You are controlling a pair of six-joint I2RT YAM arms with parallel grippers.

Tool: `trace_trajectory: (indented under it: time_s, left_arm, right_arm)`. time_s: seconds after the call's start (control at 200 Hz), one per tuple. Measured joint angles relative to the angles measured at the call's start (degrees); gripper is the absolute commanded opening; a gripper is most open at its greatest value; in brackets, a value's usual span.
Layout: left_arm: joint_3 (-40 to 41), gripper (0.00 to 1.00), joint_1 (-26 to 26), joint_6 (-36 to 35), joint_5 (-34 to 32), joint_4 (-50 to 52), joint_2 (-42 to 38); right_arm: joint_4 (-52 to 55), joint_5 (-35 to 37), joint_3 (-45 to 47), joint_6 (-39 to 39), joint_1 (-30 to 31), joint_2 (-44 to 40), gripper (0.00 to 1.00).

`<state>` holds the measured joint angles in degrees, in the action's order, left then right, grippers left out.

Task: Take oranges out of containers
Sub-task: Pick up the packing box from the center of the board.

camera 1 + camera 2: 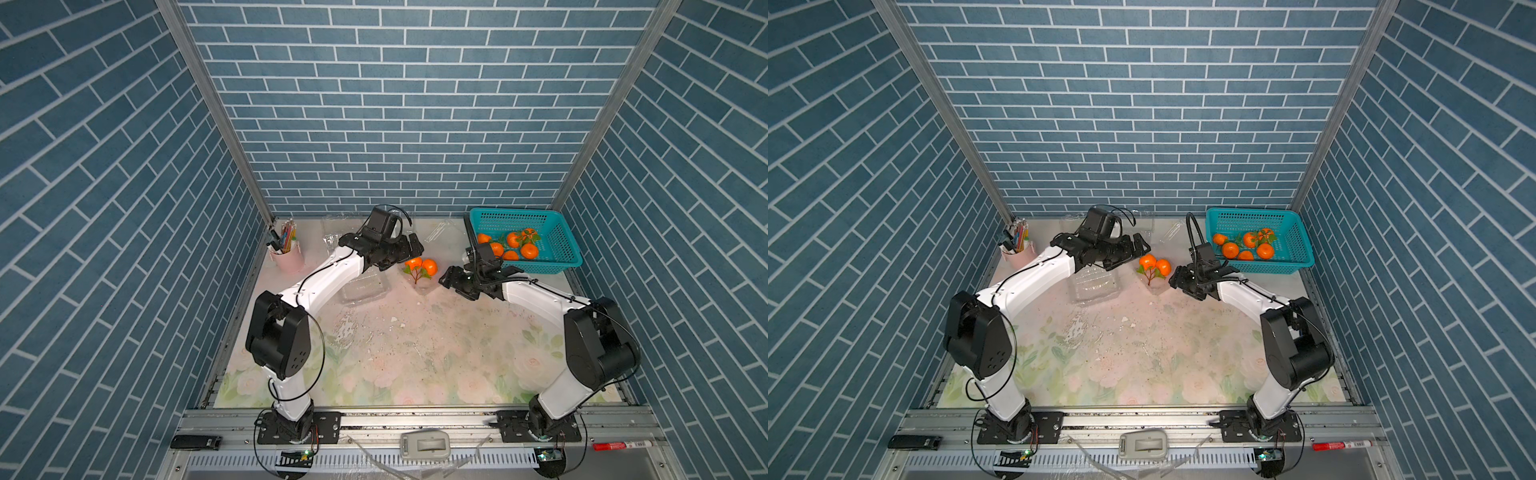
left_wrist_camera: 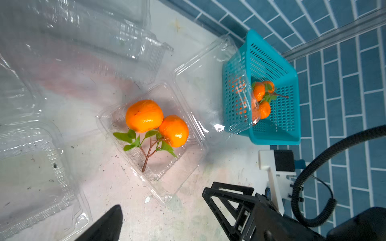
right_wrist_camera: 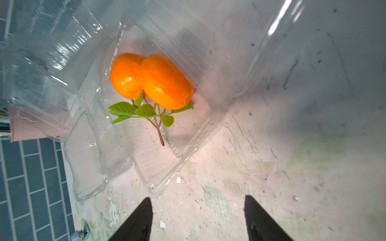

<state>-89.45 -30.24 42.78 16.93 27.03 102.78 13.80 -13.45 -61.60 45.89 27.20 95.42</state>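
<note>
a twig-joined pair of oranges (image 1: 421, 266) is seen in an open clamshell container (image 2: 167, 185) far on the worktop (image 1: 415, 353). the left gripper (image 1: 415, 247) is spread wide and empty; the right gripper (image 1: 445, 279) is parted, nothing held.

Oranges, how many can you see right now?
8. Two oranges sit in the open container mid-table; six lie in the teal basket. Others could hide underneath.

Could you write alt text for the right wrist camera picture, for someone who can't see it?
Two oranges joined by a leafy twig lie in an open clear container on a scuffed floral table. The right tool, open and empty, points at it from short of its rim.
</note>
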Motion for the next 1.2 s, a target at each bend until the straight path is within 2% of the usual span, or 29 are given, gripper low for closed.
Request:
trace_trajectory:
  time_s: [0.215,0.415,0.69,0.96,1.2]
  left_arm:
    - [0.0,0.99,0.0,-4.7,0.9,2.8,2.1]
    - [1.5,0.99,1.4,-7.7,2.1,0.8,1.9]
    - [6.7,0.99,3.9,-7.5,4.9,-2.5,1.9]
    - [7.2,0.99,4.4,-5.7,8.2,-5.3,1.9]
    - [8.1,0.99,5.5,-4.3,9.9,-7.1,1.9]
  right_arm:
    - [0.7,2.2,-3.6,-1.4,0.5,5.6,0.56]
    - [1.0,2.8,-6.1,-2.2,0.7,9.3,0.51]
    - [4.0,3.7,-7.5,-5.4,0.8,10.2,0.36]
    - [9.6,5.4,-6.1,-10.5,0.5,9.6,0.28]
    - [12.1,5.8,-4.2,-14.2,0.1,7.7,0.12]
